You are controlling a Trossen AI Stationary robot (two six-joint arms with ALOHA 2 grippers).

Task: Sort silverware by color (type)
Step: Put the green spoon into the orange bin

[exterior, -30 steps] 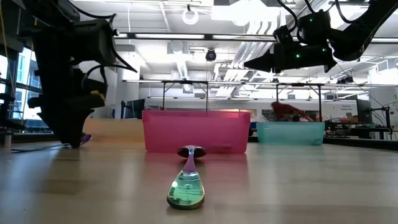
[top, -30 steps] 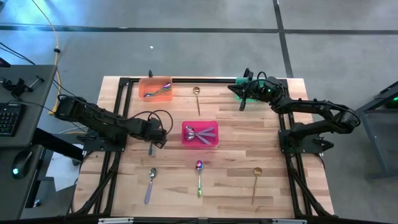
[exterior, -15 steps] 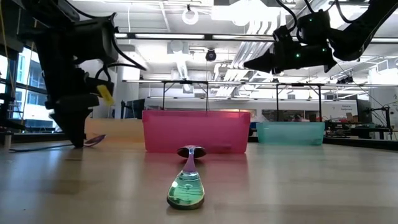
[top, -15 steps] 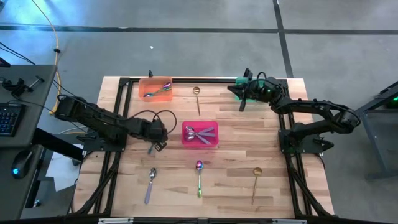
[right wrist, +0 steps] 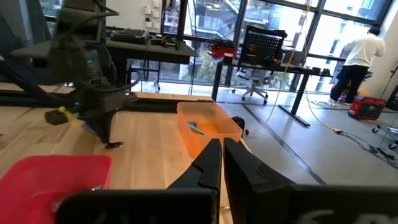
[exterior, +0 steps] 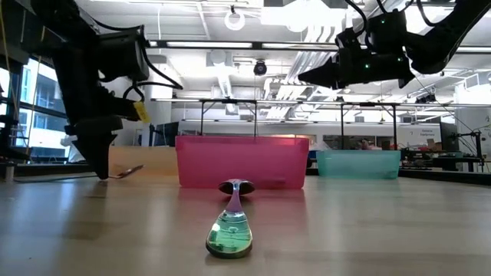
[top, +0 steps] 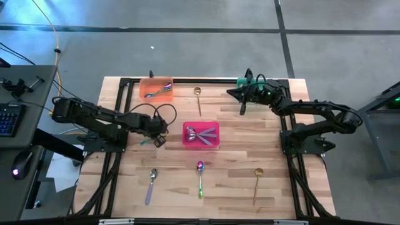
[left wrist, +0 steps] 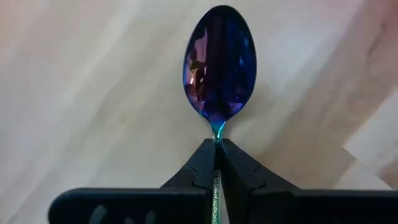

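Near table edge: a lilac-handled spoon (top: 150,185), a green-handled iridescent spoon (top: 200,178) and a gold spoon (top: 257,184) are lying in a row.

Mid-table, left of the pink bin (top: 200,134): the left gripper (left wrist: 217,163) is pinching an iridescent purple spoon (left wrist: 218,68) by the neck, fingers fully closed on it.

Far edge: the orange bin (top: 156,88) is holding spoons; another gold spoon (top: 198,99) is lying beside it. The right gripper (top: 242,107) is hovering near the green bin (exterior: 358,163), fingers closed, holding nothing.
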